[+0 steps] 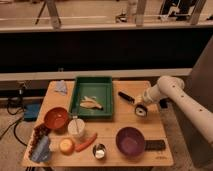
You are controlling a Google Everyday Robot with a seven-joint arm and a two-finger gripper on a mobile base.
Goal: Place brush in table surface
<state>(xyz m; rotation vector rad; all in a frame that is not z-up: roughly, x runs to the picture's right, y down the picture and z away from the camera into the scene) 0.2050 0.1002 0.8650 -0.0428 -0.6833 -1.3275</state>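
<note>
The brush (127, 96) has a black handle and a round white head (140, 111). It is at the right middle of the wooden table (110, 125), just right of the green tray (92, 85). My gripper (140, 102) comes in from the right on a white arm (172, 90) and sits right over the brush, between handle and head. The handle points back left towards the tray. I cannot see whether the brush rests on the table or is held just above it.
The tray holds a pale peel-like item (91, 103). There is a blue cloth (60, 87) at the back left and a red bowl (56, 118) to the left. Along the front are a white cup (76, 127), carrot (86, 142), metal cup (99, 150), purple bowl (131, 140) and black block (155, 145).
</note>
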